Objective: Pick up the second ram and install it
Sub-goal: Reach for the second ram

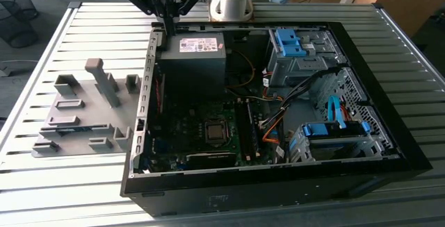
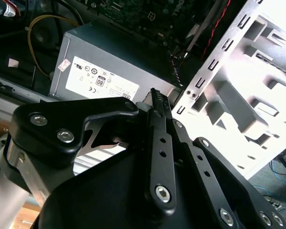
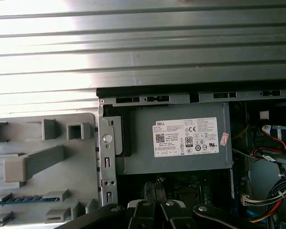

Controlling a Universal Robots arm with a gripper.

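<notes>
On the exterior view's left sits the grey fixture (image 1: 76, 89); the second ram (image 3: 19, 202) lies edge-on in one of its low grooves, a thin blue-green strip in the first wrist view, untouched. Further right, the gripper (image 1: 169, 32) hangs over the case wall (image 1: 147, 81) by the power supply (image 1: 195, 63), well apart from the stick; its fingers look pressed together with nothing between them. To my eye the stick offers little to grab, so an off-centre pinch could tilt or jam it in the groove; the wall stands between fixture and motherboard (image 1: 187, 128), so a low carry could knock the stick against it; the orange cables (image 1: 270, 128) lie just beside the long slots (image 1: 245, 128) and might snag.
</notes>
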